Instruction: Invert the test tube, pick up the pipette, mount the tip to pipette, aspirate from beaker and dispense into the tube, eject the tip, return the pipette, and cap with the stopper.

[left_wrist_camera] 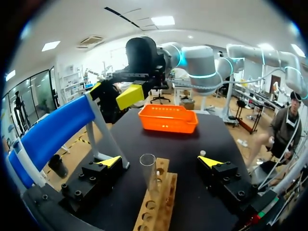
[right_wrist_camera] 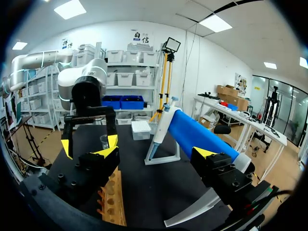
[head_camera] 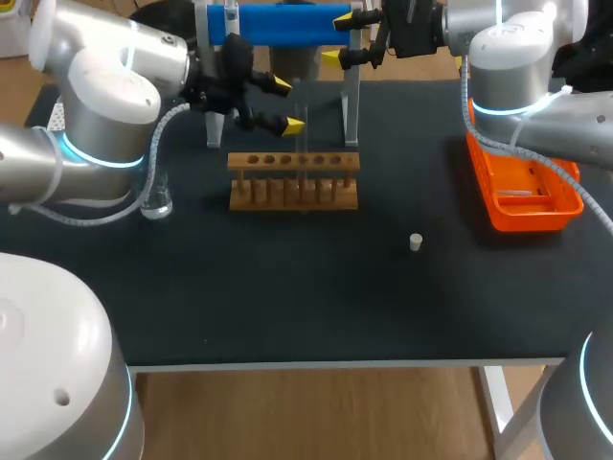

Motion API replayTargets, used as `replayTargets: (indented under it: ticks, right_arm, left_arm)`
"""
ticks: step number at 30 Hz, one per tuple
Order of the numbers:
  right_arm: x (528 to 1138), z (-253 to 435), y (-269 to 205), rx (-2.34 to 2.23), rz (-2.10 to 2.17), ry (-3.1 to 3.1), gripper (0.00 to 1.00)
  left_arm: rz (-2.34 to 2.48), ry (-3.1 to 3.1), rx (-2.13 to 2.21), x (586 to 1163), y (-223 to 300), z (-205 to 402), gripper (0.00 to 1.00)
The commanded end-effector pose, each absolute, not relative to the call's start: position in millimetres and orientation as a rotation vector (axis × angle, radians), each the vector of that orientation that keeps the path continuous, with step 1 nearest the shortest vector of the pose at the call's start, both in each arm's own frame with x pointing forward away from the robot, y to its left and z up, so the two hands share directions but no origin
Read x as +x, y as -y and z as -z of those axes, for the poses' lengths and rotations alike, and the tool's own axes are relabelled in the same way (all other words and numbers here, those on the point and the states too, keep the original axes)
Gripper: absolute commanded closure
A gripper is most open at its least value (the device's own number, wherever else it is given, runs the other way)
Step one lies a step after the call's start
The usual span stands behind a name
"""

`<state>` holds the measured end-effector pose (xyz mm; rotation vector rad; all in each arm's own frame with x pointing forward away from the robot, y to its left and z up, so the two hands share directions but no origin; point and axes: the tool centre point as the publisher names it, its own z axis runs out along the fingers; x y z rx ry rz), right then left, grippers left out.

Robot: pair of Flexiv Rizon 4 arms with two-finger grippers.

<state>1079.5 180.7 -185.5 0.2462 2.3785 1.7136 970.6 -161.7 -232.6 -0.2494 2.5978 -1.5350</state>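
From the head view, the left hand [head_camera: 284, 105] hangs released above the wooden rack [head_camera: 294, 182], its yellow tips spread on either side of the clear test tube [head_camera: 303, 139], which stands upright in a hole of the rack. The right hand [head_camera: 337, 38] is also released, at the right end of the blue bar of the pipette [head_camera: 278, 24] stand [head_camera: 351, 105] at the back of the table [head_camera: 287, 297]. A beaker [head_camera: 156, 201] sits left of the rack, a small stopper [head_camera: 416, 241] lies alone to the right, and an orange tray [head_camera: 527, 196] is further right. In the left wrist view, the test tube [left_wrist_camera: 148, 175] rises from the rack [left_wrist_camera: 161, 202] between the fingers of the left hand [left_wrist_camera: 160, 161], touching neither. In the right wrist view, the right hand [right_wrist_camera: 156, 153] is spread wide, with the pipette [right_wrist_camera: 197, 134] just ahead on its stand.
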Motion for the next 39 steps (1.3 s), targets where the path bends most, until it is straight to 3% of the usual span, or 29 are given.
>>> replayTargets:
  ticks: [1,39]
  right_arm:
    - [1078,185,-180,0.248,-1.712,-2.376,0.0]
    - [1078,185,-180,0.248,-1.712,-2.376,0.0]
  left_arm:
    - [1.532,-2.635,-0.208,977,169,239,0.0]
    - [1.439,-2.669,-0.166,990,193,295,0.0]
